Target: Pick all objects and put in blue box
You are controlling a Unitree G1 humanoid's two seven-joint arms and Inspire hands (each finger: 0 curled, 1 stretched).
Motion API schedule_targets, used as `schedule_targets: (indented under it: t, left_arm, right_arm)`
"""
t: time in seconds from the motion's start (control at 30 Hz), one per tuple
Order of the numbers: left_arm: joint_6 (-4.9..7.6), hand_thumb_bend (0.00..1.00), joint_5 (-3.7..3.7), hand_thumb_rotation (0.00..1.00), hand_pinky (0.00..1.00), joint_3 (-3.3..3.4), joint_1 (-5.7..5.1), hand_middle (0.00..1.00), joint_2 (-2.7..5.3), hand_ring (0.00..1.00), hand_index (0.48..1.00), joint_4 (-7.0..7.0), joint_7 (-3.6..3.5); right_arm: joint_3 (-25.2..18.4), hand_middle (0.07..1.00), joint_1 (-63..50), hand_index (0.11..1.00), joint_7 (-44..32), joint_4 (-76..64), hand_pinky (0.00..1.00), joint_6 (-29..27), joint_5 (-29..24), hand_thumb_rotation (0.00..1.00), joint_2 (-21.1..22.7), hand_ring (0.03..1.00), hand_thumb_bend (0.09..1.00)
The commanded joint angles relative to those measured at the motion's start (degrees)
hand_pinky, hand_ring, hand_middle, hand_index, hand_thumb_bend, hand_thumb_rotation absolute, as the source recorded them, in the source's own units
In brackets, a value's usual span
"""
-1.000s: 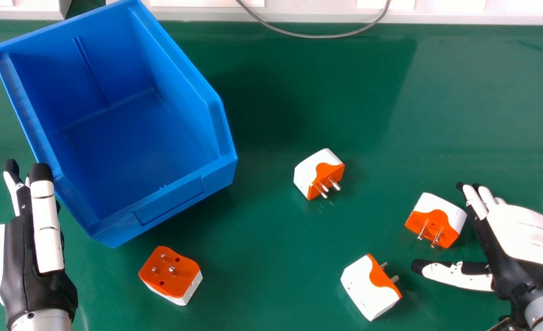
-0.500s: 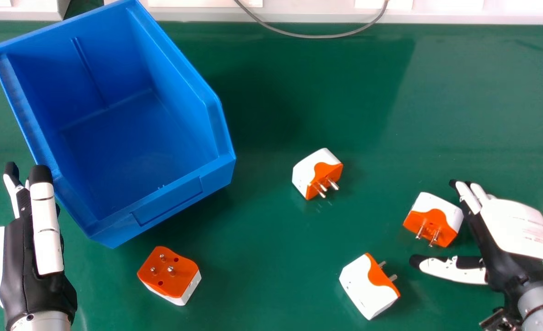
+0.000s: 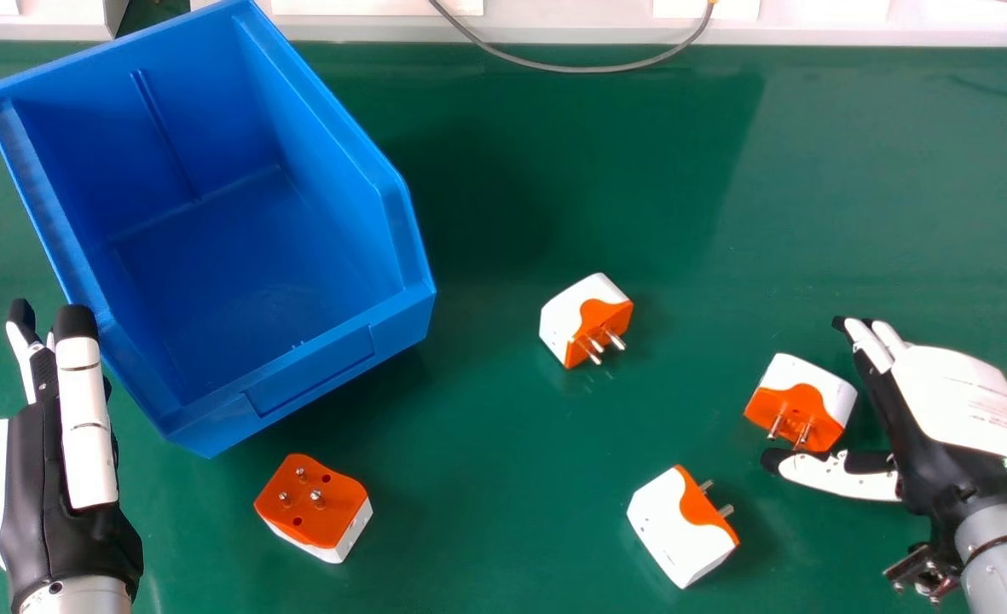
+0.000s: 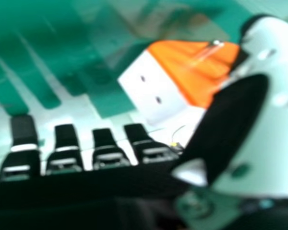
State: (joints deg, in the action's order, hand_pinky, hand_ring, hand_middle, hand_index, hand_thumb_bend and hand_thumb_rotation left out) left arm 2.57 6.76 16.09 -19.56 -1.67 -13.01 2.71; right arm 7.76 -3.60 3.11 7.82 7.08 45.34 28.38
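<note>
Filling blue box point(image 3: 311, 371): 0 in, 4 adapters point(image 3: 682, 529) out
Right hand point(image 3: 963, 396): fingers spread near 1 adapter point(image 3: 797, 405)
Left hand point(image 3: 34, 495): fingers straight

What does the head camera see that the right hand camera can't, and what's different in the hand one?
Head view: the blue box, the left robot hand and three plug adapters. Right hand view: two little dark slots on the white side of a fourth plug adapter. Both: that fourth plug adapter, the right robot hand and the green table.
</note>
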Motion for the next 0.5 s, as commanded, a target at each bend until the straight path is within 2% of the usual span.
schedule_targets:
  t: [0.0,0.1,0.13,0.2,0.27,0.3,0.33,0.47]
  left_arm:
    - [-0.27,0.64,-0.03,1.00,1.00,0.22,-0.09,1.00,-0.27,1.00,1.000,-2.10,0.11]
    - [-0.57,0.65,-0.10,1.00,1.00,0.18,-0.03,1.00,-0.18,1.00,1.000,-2.32,0.20]
    - [-0.65,0.65,-0.10,1.00,1.00,0.19,-0.08,1.00,-0.17,1.00,1.000,-2.43,0.18]
    - [-0.72,0.65,-0.08,1.00,1.00,0.26,-0.13,1.00,-0.17,1.00,1.000,-2.52,0.14]
    - [-0.77,0.65,-0.04,1.00,1.00,0.27,-0.38,1.00,-0.10,1.00,1.000,-2.89,0.12]
    - [-0.81,0.65,-0.05,1.00,1.00,0.25,-0.46,1.00,-0.06,1.00,1.000,-3.03,0.12]
    - [-0.83,0.65,-0.03,1.00,1.00,0.28,-0.40,1.00,-0.07,1.00,1.000,-2.99,0.11]
    - [-0.78,0.65,-0.16,1.00,1.00,0.29,-0.59,1.00,-0.05,1.00,1.000,-3.15,0.14]
  right_arm:
    - [0.3,0.926,1.0,0.912,0.7,0.4,0.84,0.3,-0.6,0.48,0.0,0.896,0.502]
    - [0.2,0.825,1.6,0.831,3.0,1.8,0.75,-0.1,-0.5,0.36,-0.4,0.798,0.461]
    - [0.4,0.825,1.9,0.831,4.5,2.6,0.75,-0.4,-0.2,0.36,-0.7,0.798,0.461]
    - [0.8,0.714,2.5,0.737,6.8,3.8,0.60,-0.7,0.3,0.17,-0.9,0.672,0.429]
    - [1.4,0.646,3.1,0.684,8.8,5.5,0.51,-1.0,0.6,0.07,-1.0,0.589,0.408]
    - [1.6,0.646,3.4,0.684,9.5,6.1,0.51,-1.1,0.6,0.07,-1.0,0.589,0.408]
    - [1.8,0.615,3.7,0.661,10.2,6.7,0.47,-1.0,0.7,0.03,-1.0,0.547,0.397]
    - [2.4,0.527,4.0,0.587,12.2,7.6,0.42,-1.0,0.6,0.01,-1.0,0.487,0.462]
